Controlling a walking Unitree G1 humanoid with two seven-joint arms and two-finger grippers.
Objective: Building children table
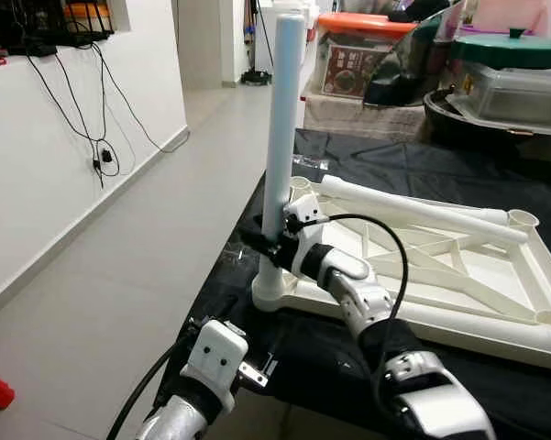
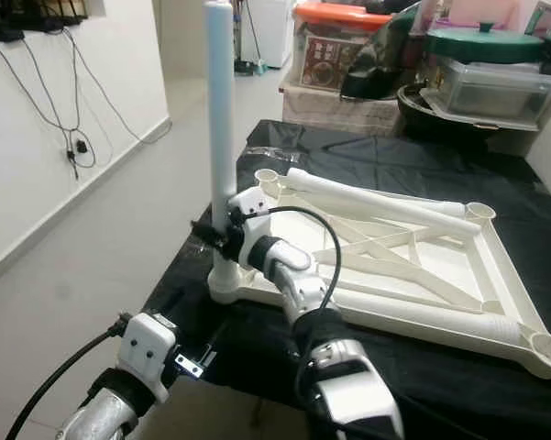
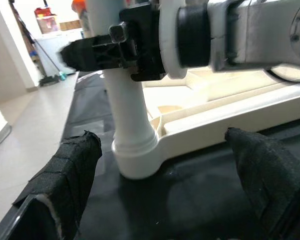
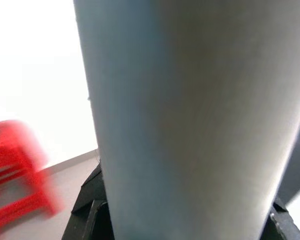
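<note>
Your right gripper (image 1: 271,240) has its jaws closed around the white table leg (image 1: 282,119), low on the tube, just above the corner socket (image 1: 273,286) it stands in; the leg stands upright at the near left corner of the upturned table top (image 1: 495,275); in the right wrist view the leg (image 4: 199,120) sits close against the camera, with a blurred red stool (image 4: 17,170) on the floor beyond it.

The table top lies underside up on the bench (image 1: 422,170), which is draped in black cloth; you can see its cross ribs, open sockets at the other corners, and a second white leg (image 1: 413,209) lying across the frame along its far side.

Your left gripper (image 3: 164,180) hangs low at the near edge of the bench, just in front of the socket (image 3: 135,152); its jaws are wide apart and hold nothing, with one cloth-wrapped finger (image 3: 65,175) on each side of the socket and clear of it.

Behind the bench stand plastic storage boxes (image 1: 358,60); cables (image 1: 92,101) hang down the white wall on your left.
</note>
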